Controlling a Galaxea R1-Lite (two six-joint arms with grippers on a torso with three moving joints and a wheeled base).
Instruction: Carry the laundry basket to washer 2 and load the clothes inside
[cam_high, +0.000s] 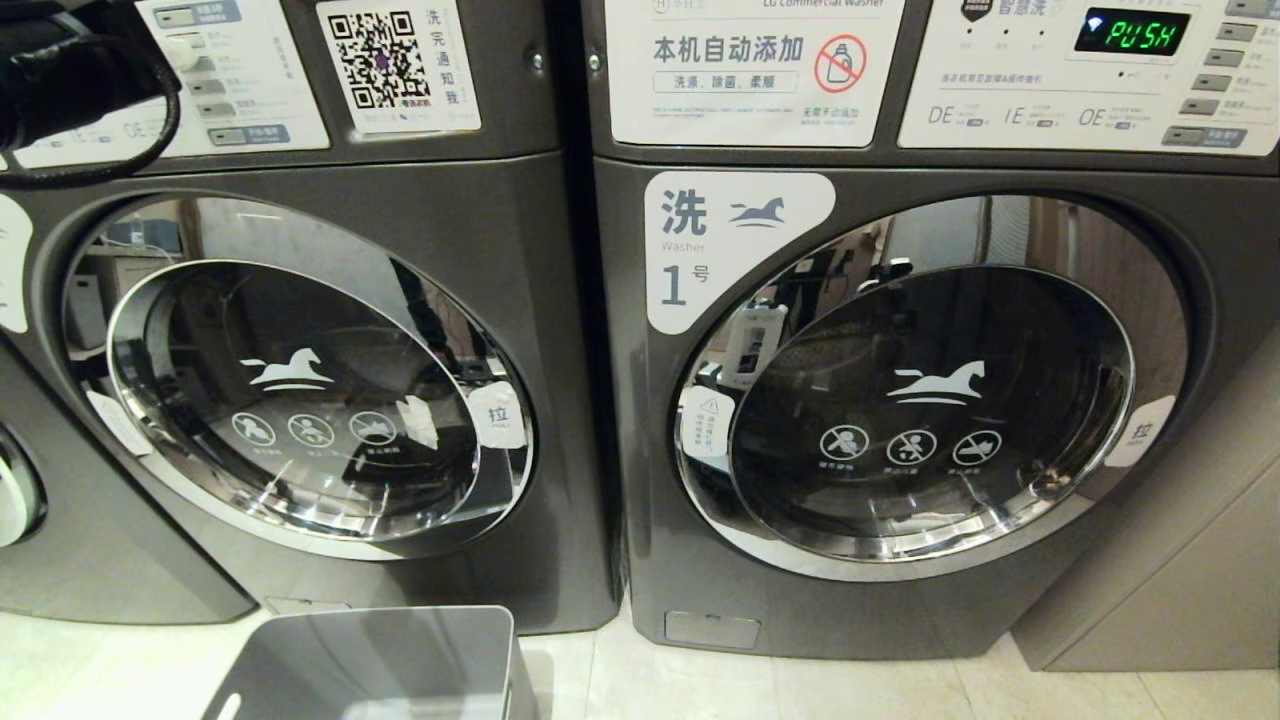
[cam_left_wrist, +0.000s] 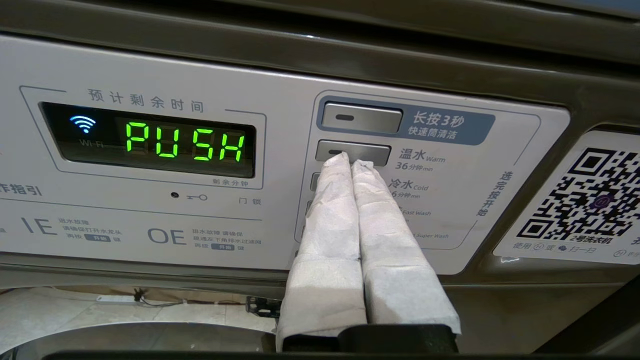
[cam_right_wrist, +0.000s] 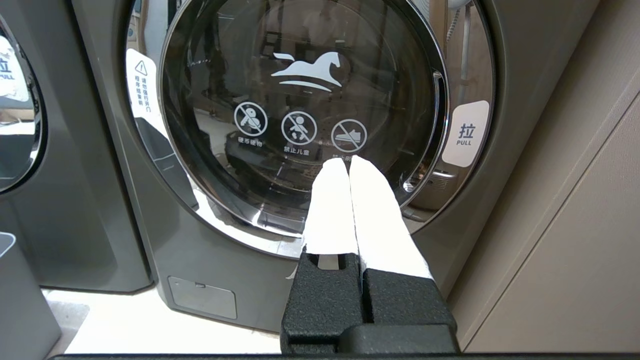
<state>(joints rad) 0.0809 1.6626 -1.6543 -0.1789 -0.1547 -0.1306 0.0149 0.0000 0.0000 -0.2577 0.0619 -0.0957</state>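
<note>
The left gripper (cam_left_wrist: 351, 163) has its two white-wrapped fingers (cam_left_wrist: 325, 235) pressed together, holding nothing, and the tips rest at the lower edge of the second grey button (cam_left_wrist: 353, 151) on the control panel (cam_left_wrist: 280, 165) of washer 2 (cam_high: 300, 380). This button has the label for warm water at its side. Near it on the same panel the green display (cam_left_wrist: 185, 141) shows the word PUSH, and on the other side there is a QR code sticker (cam_left_wrist: 590, 197). In the head view the left arm (cam_high: 70, 80) is visible only as a black part in the upper corner, in front of this panel. The round door (cam_high: 290, 400) of washer 2 is closed, and I cannot tell if the clothes are inside. The laundry basket (cam_high: 380, 665) stands on the pale floor (cam_high: 800, 690) just in front of washer 2, and only its grey wall and rim are seen. The right gripper (cam_right_wrist: 348, 165) is also closed and empty; it hangs low in front of the glass door (cam_right_wrist: 305, 110) of the washer with label 1 (cam_high: 910, 400), apart from it.
</note>
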